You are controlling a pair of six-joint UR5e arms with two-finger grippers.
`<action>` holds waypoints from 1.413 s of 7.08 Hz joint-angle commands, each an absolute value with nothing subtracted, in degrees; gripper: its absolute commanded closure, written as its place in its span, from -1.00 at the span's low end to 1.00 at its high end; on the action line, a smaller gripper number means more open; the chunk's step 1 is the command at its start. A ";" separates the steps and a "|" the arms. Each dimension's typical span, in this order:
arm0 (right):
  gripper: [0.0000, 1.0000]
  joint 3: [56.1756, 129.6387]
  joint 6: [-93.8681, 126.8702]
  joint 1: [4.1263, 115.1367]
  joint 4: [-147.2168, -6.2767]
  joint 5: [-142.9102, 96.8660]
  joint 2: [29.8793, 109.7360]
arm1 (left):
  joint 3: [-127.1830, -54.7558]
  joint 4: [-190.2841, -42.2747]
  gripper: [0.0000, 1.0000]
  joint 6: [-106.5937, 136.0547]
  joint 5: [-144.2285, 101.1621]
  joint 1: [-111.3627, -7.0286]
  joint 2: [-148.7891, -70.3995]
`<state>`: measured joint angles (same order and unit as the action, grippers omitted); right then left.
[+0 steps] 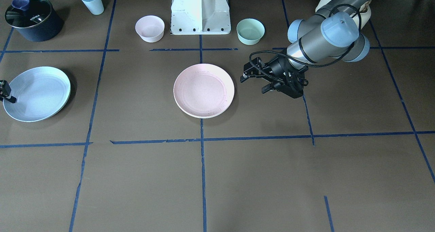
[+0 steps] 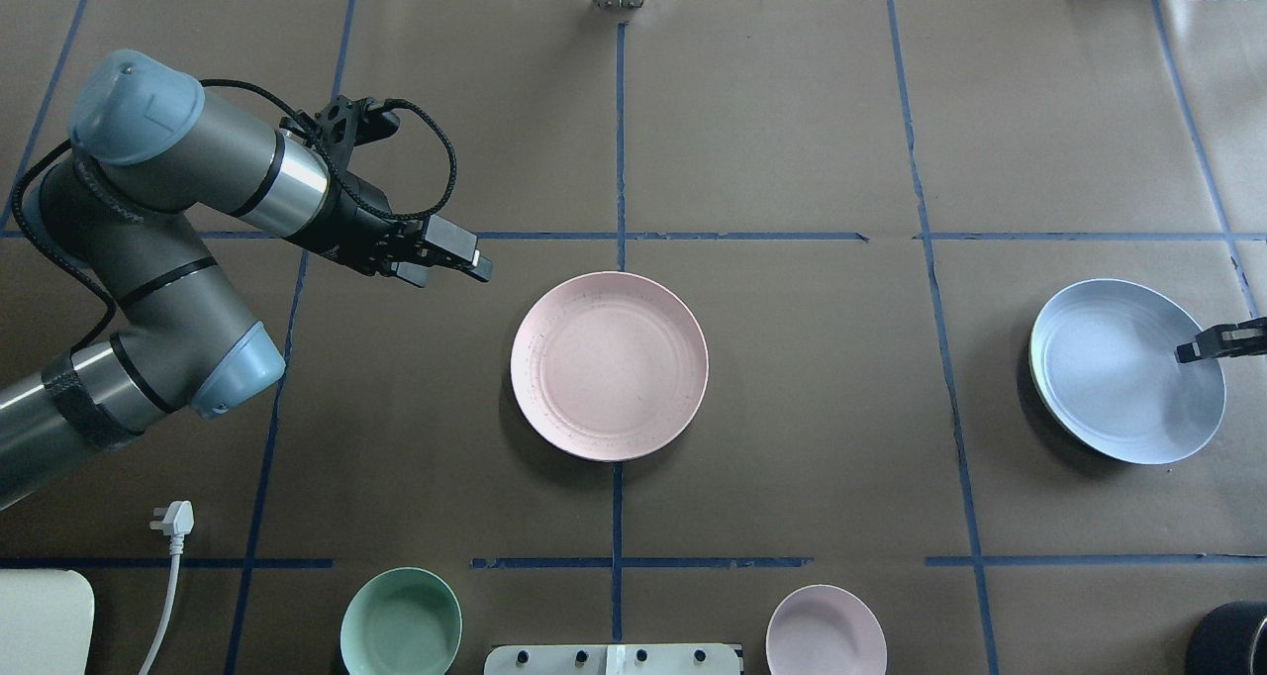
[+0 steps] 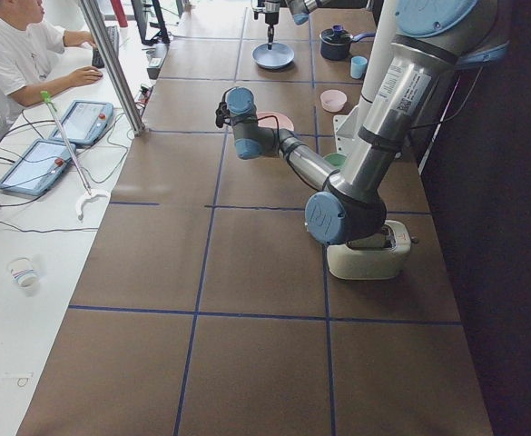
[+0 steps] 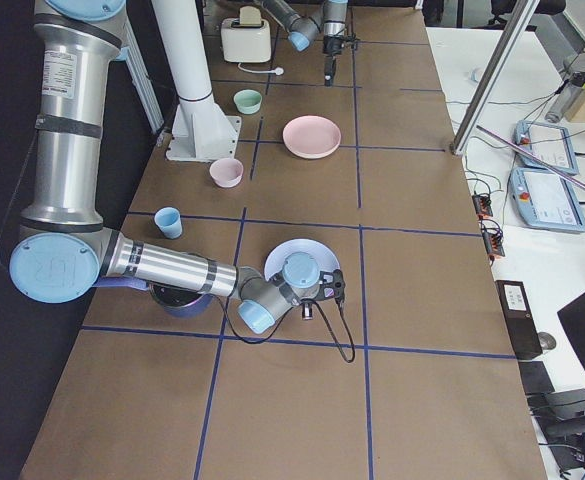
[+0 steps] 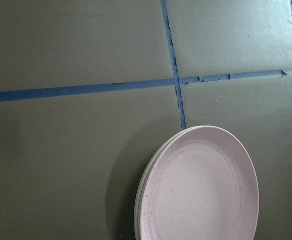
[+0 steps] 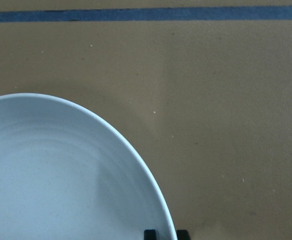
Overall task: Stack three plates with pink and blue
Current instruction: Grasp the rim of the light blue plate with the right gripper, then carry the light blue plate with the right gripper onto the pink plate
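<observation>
We record a brown-papered counter [image 2: 792, 408] gridded with blue tape [image 2: 619, 497]. At centre, a pink plate [image 2: 609, 365] rests on a cream plate [image 5: 138, 205]. A light blue plate [image 2: 1123, 370] is toward the robot's right end. Along the robot's side: pedestal [image 1: 200, 21], mint bowl [image 2: 401, 624], pink bowl [image 2: 827, 633], blue cup [image 1: 92, 1], lidded dark pot [image 1: 33, 19].

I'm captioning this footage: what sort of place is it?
Probably a robotics lab recording demonstrations: a table gridded with blue tape, an operator at a side bench with tablets, and props like the blue plate.
</observation>
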<state>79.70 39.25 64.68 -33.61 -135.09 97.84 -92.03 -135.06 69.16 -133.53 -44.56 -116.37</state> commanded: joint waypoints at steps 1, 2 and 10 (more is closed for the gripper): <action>1.00 85.99 45.99 63.64 -33.49 -135.44 97.04 | -92.46 -135.09 -0.99 70.30 -133.42 -44.39 -116.37; 1.00 92.66 56.84 60.07 -33.75 -136.57 95.03 | -92.63 -135.09 -1.00 70.40 -133.42 -44.38 -116.45; 1.00 96.77 84.82 32.74 -34.45 -116.59 71.98 | -92.81 -135.44 -0.99 70.40 -133.59 -45.00 -116.46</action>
